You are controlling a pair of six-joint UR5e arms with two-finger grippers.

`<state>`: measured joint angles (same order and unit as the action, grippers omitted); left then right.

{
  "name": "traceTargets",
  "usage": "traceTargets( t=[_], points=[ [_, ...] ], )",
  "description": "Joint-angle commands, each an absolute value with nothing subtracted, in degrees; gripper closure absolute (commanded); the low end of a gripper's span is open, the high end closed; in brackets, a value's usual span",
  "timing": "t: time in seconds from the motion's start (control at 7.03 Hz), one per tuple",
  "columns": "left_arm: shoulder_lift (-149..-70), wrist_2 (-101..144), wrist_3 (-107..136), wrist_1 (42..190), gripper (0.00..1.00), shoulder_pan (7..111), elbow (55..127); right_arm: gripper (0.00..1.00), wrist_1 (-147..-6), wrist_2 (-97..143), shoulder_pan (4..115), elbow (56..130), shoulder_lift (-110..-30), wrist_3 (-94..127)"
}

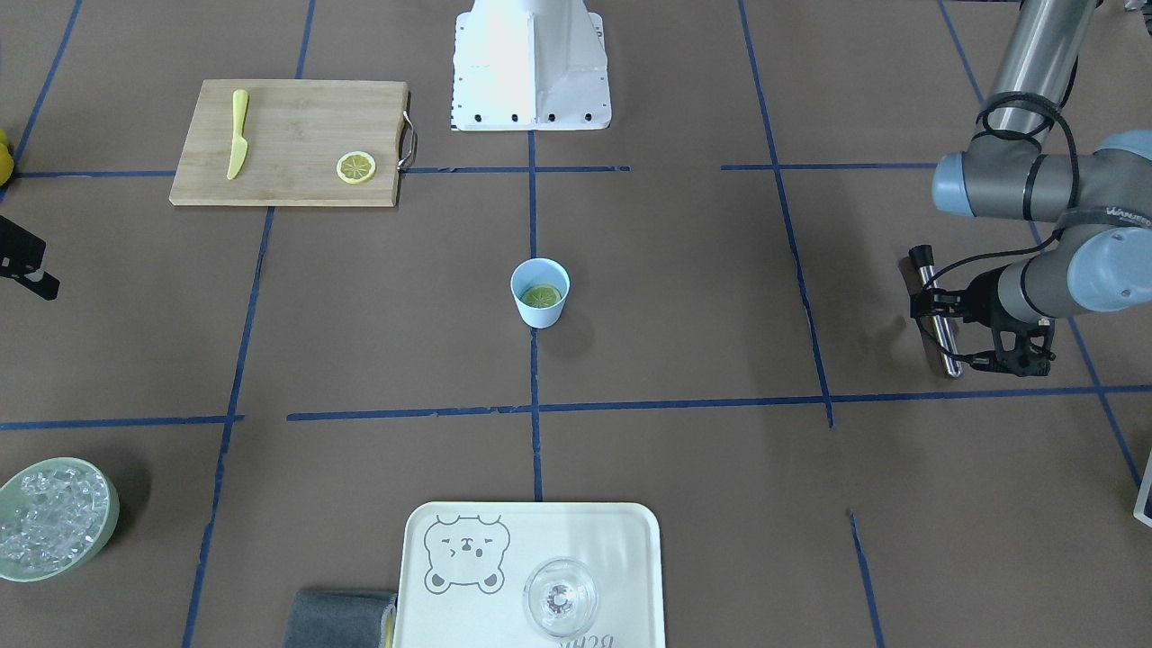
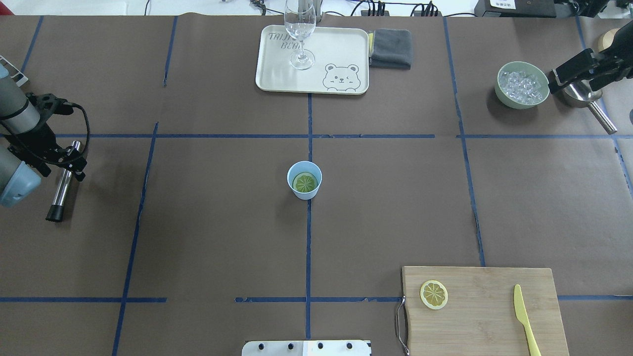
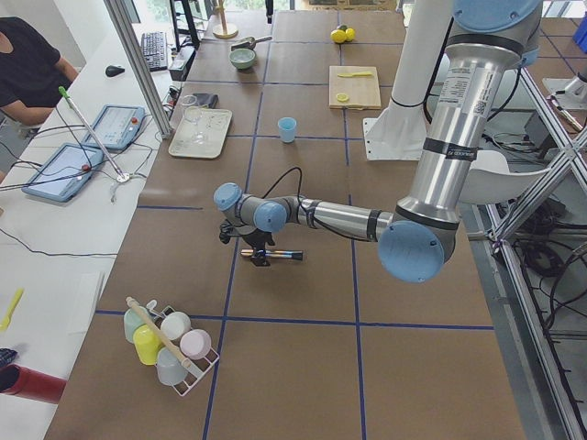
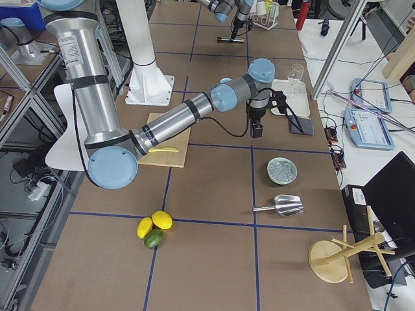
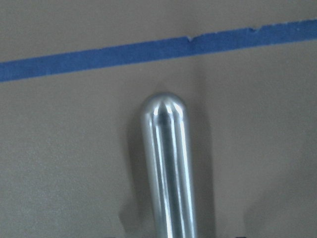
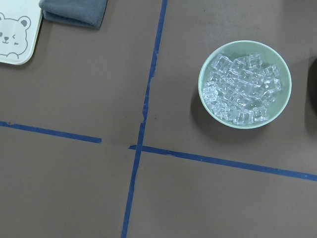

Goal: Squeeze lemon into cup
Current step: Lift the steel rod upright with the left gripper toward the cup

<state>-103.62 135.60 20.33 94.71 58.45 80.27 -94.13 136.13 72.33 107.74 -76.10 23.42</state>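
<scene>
The light-blue cup (image 1: 540,310) stands upright at the table's middle and also shows in the overhead view (image 2: 304,192). A lime slice (image 1: 542,295) lies flat inside it (image 2: 304,183). A yellow lemon slice (image 2: 434,294) lies on the cutting board. My left gripper (image 2: 67,160) is far left of the cup, low over a metal rod (image 2: 62,190) that lies on the table, with its jaws either side of it. The rod's round end fills the left wrist view (image 5: 168,163). My right gripper (image 2: 556,81) hovers by the ice bowl; it is open.
A wooden cutting board (image 2: 484,316) holds a yellow plastic knife (image 2: 524,316). A pale green bowl of ice (image 2: 522,106) and a metal scoop (image 2: 588,99) are at the far right. A bear tray (image 2: 277,74) holds a clear glass (image 2: 300,34), with a grey cloth (image 2: 390,48) beside it.
</scene>
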Motion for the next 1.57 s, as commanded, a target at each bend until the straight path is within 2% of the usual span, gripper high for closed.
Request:
traceTargets(
  t=[0.0,0.14,0.28,0.43,0.71,1.42],
  points=[
    [-103.97,135.53,21.52,94.66,0.84,58.36,80.33,0.0,-94.13,136.32,72.33,108.19,-76.03,23.47],
    [-104.24,135.53,22.93,94.57,1.0,58.36,80.51,0.0,-94.13,136.32,72.33,108.72,-76.03,23.55],
    [-104.15,135.53,23.2,94.57,1.0,58.45,80.94,0.0,-94.22,136.41,72.33,108.98,-76.11,23.55],
    [-103.8,135.18,23.46,93.87,1.0,59.49,85.47,0.0,-94.22,136.58,72.33,108.98,-76.11,23.55],
    [-103.62,134.91,23.29,93.87,1.0,63.52,89.63,0.0,-94.22,137.37,72.33,109.42,-76.11,24.08],
    [-104.33,115.16,32.74,94.39,1.0,65.57,109.04,0.0,-94.66,137.28,72.33,110.56,-76.55,24.17]
  ],
)
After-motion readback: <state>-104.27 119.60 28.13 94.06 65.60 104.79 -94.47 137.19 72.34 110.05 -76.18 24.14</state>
